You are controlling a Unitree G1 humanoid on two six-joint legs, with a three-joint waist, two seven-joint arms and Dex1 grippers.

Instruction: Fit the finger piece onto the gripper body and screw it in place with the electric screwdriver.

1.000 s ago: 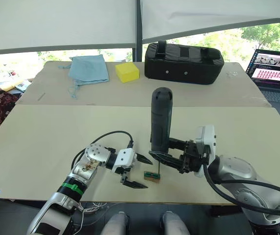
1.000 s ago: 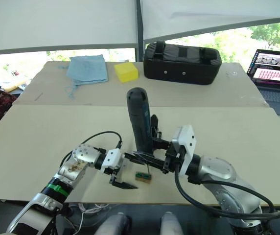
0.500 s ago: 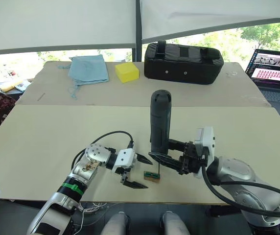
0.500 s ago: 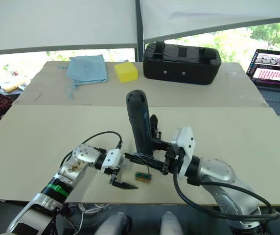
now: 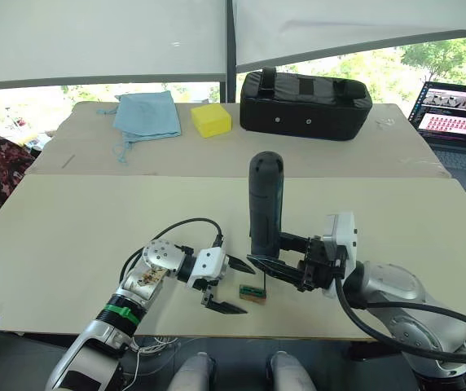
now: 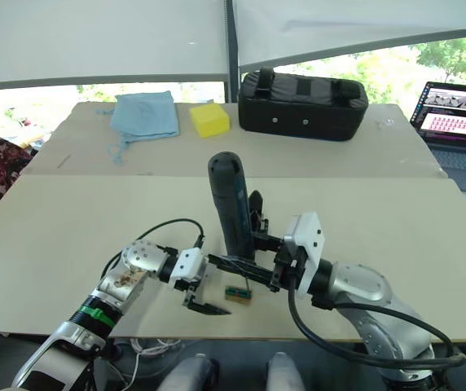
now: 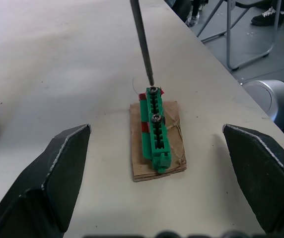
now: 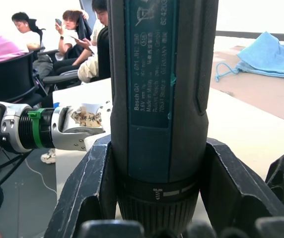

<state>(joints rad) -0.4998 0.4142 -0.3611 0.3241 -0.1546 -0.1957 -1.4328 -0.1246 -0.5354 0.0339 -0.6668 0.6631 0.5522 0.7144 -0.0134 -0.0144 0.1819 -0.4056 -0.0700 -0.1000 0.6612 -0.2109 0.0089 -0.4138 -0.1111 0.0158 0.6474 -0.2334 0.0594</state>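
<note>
Right gripper point(image 5: 286, 265) jaws clamped on upright electric screwdriver point(image 5: 265, 204), bit touching green part's point(image 7: 154, 126) screw; left gripper point(image 5: 226, 285) jaws wide open, empty, beside it.

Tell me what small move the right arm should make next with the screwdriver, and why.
Probably ease the electric screwdriver straight down a touch: its bit tip sits just at the end screw of the green part on the cardboard pad. The open left tool flanks it.
</note>
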